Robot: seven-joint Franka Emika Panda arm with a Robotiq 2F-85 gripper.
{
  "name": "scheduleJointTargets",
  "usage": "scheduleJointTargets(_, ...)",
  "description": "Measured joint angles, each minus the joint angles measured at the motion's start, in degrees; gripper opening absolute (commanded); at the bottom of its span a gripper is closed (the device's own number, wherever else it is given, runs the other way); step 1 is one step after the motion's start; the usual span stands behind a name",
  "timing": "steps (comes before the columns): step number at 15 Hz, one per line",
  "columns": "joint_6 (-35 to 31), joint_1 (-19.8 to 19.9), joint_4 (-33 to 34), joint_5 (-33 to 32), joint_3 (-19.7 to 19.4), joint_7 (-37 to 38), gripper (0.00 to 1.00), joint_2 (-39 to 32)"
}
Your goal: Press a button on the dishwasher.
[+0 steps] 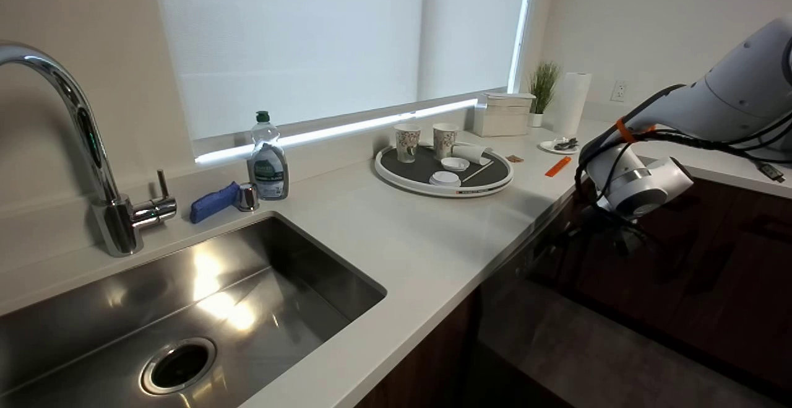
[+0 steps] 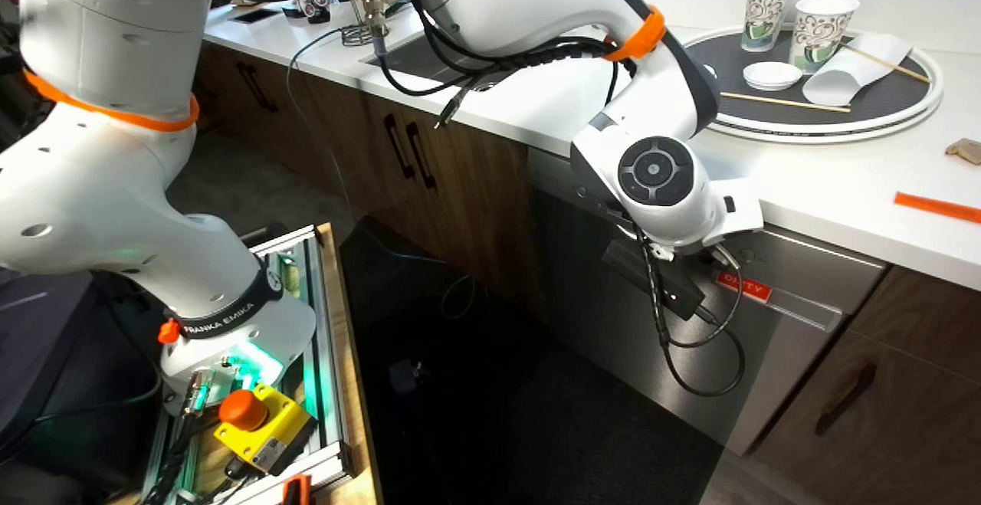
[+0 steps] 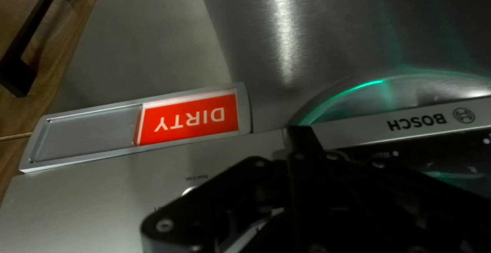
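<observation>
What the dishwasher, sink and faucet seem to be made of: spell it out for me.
Dishwasher: mostly brushed metal, probably stainless steel; the wrist view shows fine grain and a streaked highlight.
Sink: likely stainless steel, satin; its grey surface gives softened glare.
Faucet: polished metal, perhaps chrome-plated; its mirror-like shine shows dark and bright bands.

Readable for you in the wrist view, upside down: "DIRTY", white capitals, on the red-panelled sign (image 3: 140, 128) on the dishwasher (image 3: 245, 53); "BOSCH", with round emblem (image 3: 464, 115), on its metal strip (image 3: 383, 127). In an exterior view you also have "DIRTY", plus "FRANKA EMIKA" on the black band (image 2: 232, 319) around the robot's base (image 2: 283, 344). Bottle (image 1: 269, 166) label: too small for you.
</observation>
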State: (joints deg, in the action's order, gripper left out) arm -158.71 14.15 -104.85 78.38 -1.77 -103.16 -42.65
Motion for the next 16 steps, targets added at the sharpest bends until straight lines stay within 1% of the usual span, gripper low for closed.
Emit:
scheduleJointTargets(3, -2.5, -1.2, -0.3, -2.5, -1.4, 2.3, 0.00, 0.0)
scheduleJointTargets(7, -3.1, -3.8, -2.8, -9.7, -5.5, 8.3, 0.00, 0.4)
scheduleJointTargets(8, -3.1, -4.5, -3.6, -11.2, -6.5, 9.8, 0.26, 0.7)
scheduleJointTargets(9, -3.1, -5.3, -4.4, -12.5, -7.4, 11.1, 0.27, 1.0)
scheduleJointTargets(10, -3.1, -6.0, -5.2, -13.7, -8.3, 12.5, 0.32, 1.3)
scheduleJointTargets(12, -3.0, -7.6, -6.8, -16.0, -10.3, 15.5, 0.47, 2.1)
scheduleJointTargets(13, -2.9, -8.5, -7.7, -17.3, -11.3, 17.2, 0.55, 2.6)
scheduleJointTargets(15, -2.8, -10.4, -9.7, -19.9, -13.5, 20.3, 0.69, 3.6)
scheduleJointTargets(16, -2.8, -11.4, -10.8, -21.1, -14.5, 21.6, 0.77, 4.3)
